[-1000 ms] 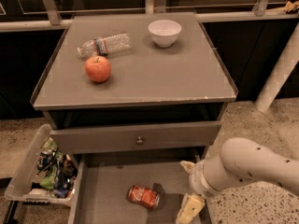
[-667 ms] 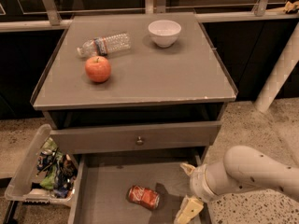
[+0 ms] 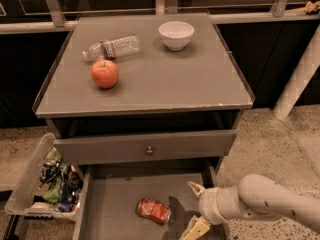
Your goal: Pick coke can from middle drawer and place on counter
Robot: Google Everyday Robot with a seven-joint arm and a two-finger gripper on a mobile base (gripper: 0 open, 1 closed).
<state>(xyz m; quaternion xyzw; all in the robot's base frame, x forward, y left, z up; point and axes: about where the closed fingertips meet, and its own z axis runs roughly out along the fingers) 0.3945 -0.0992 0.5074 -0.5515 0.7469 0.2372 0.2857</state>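
One can (image 3: 154, 210), apple (image 3: 105, 73), bottle (image 3: 114, 47), bowl (image 3: 176, 34), tool (image 3: 195, 210)

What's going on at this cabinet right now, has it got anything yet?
Not yet. The robot's arm reaches into the open grey middle drawer, with its pincer open beside the small red Coca-Cola can but not touching it. The can lies on its side on the drawer floor. The flat grey counter holds a red apple, a clear plastic bottle and a white bowl.

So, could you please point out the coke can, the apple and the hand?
coke can (image 3: 154, 211): camera view, middle of its red side.
apple (image 3: 105, 73): camera view, middle of its skin.
hand (image 3: 190, 210): camera view, between its open fingertips, right of the can.
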